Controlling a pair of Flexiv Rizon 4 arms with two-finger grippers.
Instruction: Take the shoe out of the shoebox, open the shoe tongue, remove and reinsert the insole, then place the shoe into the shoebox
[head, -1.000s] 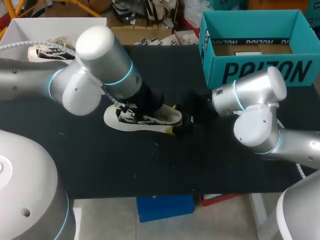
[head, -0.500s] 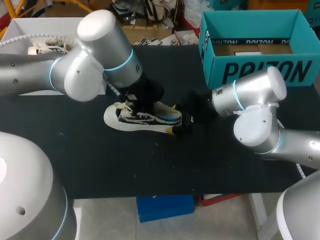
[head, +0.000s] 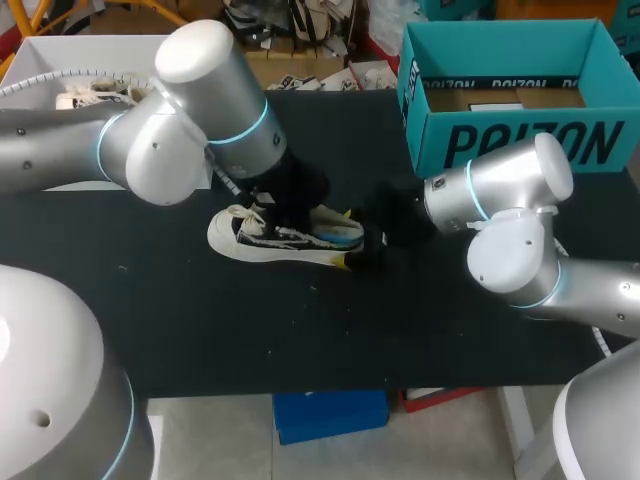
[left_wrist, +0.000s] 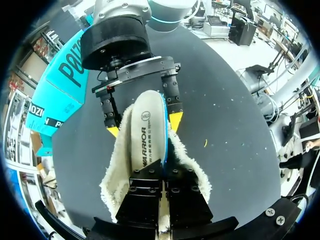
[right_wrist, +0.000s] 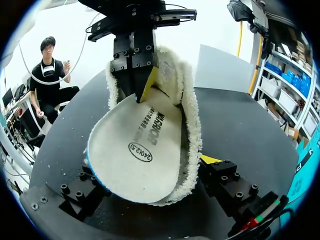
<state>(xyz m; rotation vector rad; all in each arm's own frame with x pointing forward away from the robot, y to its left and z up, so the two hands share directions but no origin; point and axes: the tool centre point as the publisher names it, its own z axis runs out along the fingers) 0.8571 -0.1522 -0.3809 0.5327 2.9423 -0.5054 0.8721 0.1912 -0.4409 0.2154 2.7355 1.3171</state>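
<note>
A white and black shoe (head: 262, 236) with a fleecy lining (left_wrist: 114, 170) lies on its sole mid-table, heel toward my right arm. My left gripper (left_wrist: 163, 169) reaches down into its opening, shut on the white, blue-edged insole (left_wrist: 146, 135), which lies tilted inside the shoe. In the right wrist view the insole (right_wrist: 136, 150) spreads over the heel, pinched at its far end by the left gripper (right_wrist: 141, 89). My right gripper (head: 348, 238) stands wide around the heel, a yellow tip (left_wrist: 175, 120) pressed to each side. The teal shoebox (head: 520, 140) stands at the back right.
A white box (head: 40, 60) at the back left holds another shoe (head: 95, 95). The black table top (head: 300, 330) in front of the shoe is bare. My left arm's big elbow (head: 190, 110) hangs over the table's left half.
My left arm has swung a little toward the back and turned its gripper in the shoe. The insole's blue edge now shows at the heel. The right arm has not moved.
</note>
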